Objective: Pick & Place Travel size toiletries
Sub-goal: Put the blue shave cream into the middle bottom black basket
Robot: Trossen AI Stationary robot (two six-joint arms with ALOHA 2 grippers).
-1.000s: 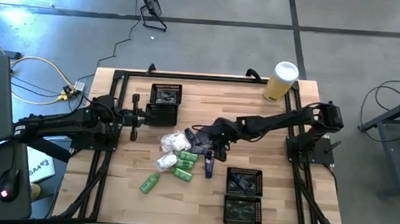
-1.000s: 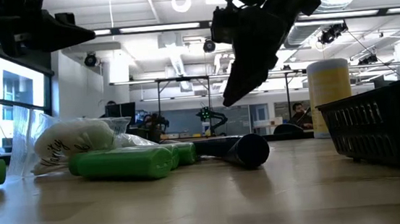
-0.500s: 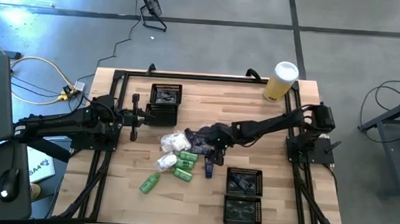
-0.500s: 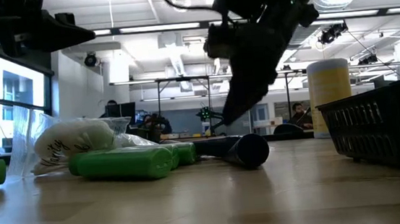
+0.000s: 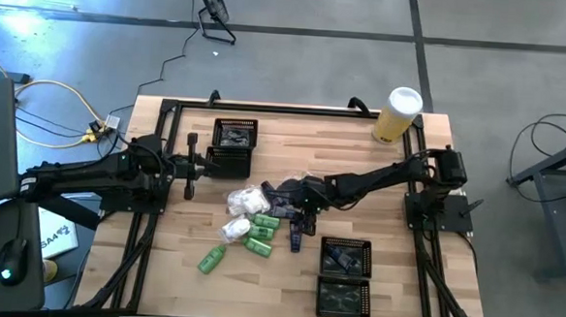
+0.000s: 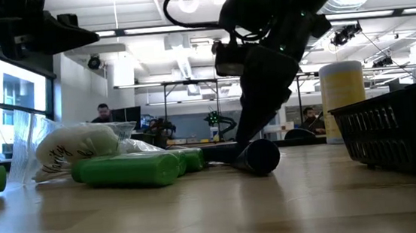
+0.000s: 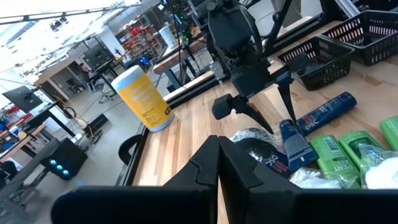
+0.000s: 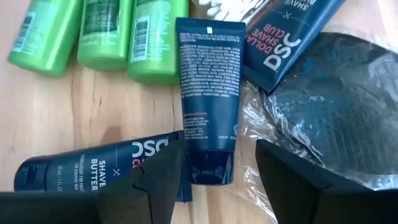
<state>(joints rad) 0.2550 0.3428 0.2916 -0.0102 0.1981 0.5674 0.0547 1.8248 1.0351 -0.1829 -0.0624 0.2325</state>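
1. The right claw (image 8: 217, 171) hung open over the heap of toiletries, its fingers on either side of the cap end of a dark blue tube (image 8: 206, 93); it gripped nothing yet.
2. Just beyond that tube lay three green bottles (image 8: 99, 31); beside it, a second tube (image 8: 93, 165) and a dark round case in clear wrap (image 8: 339, 112).
3. Most of the picking looked undone; there were some dark items in the black mesh trays (image 5: 345, 258).
4. The left claw (image 5: 191, 166) waited closed, well apart.
5. The wooden desk (image 5: 403, 281) carried a yellow cylinder (image 5: 399, 114); behind was a bright workshop where people sat.
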